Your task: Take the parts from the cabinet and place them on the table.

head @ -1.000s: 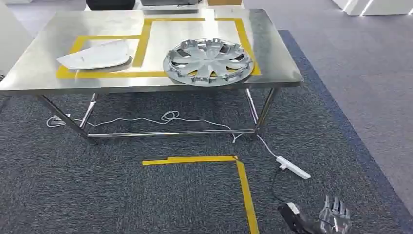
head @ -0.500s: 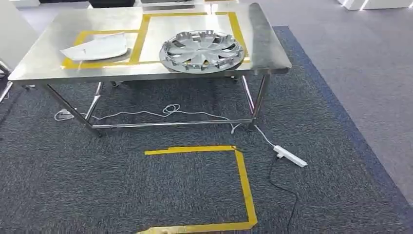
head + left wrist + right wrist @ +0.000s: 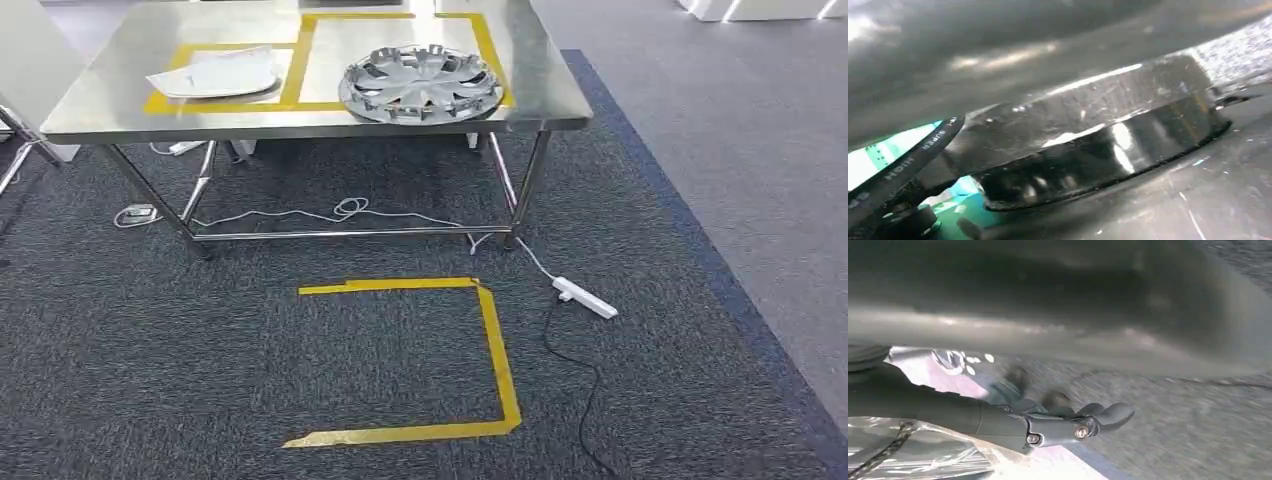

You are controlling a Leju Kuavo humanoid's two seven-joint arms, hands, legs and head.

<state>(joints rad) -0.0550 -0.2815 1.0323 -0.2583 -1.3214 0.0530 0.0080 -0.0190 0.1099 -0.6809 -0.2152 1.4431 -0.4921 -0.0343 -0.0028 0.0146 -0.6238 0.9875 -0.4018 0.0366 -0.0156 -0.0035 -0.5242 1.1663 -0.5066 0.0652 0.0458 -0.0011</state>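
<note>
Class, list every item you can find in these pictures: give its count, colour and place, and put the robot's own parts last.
table: one, shiny steel, far side of the carpet.
hubcap: one, silver, on the table's right part, inside a yellow tape box.
white panel: one, white, on the table's left part, inside a yellow tape box.
tape outlines on the table: two adjoining boxes, yellow.
floor tape: one partial rectangle, yellow, on the carpet before the table.
power strip: one, white, on the carpet right of the table.
white cable: one, white, under the table.
carpet: one, dark grey.
robot hand: right, dark fingers, above the carpet.
</note>
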